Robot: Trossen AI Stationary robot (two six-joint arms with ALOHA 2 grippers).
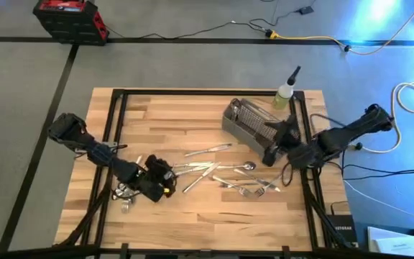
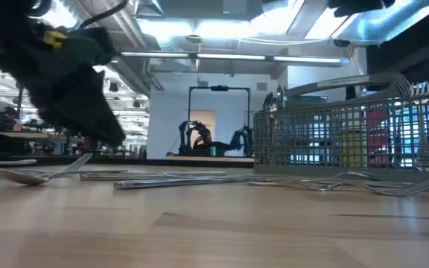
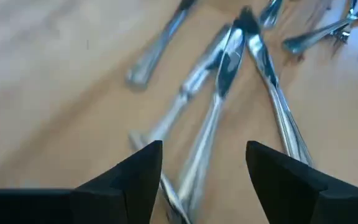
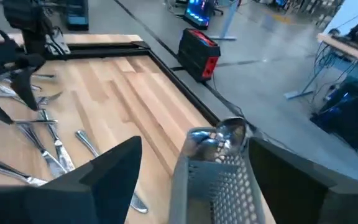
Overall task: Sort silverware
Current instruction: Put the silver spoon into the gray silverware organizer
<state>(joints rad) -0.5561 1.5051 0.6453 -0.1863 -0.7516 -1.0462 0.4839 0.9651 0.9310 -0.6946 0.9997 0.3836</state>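
Left gripper (image 3: 201,165): fingers spread above scattered silverware (image 1: 225,169); right gripper (image 4: 188,180): spread, over mesh basket (image 1: 246,121)

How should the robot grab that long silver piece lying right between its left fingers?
Grip the silverware piece across its thin handle, coming straight down from above. It lies flat on the table, and the open left gripper already straddles the handle.

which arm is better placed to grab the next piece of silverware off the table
Left. The left gripper hangs open just above the loose silverware, a handle between its fingers. The right gripper is over at the basket, away from the pile.
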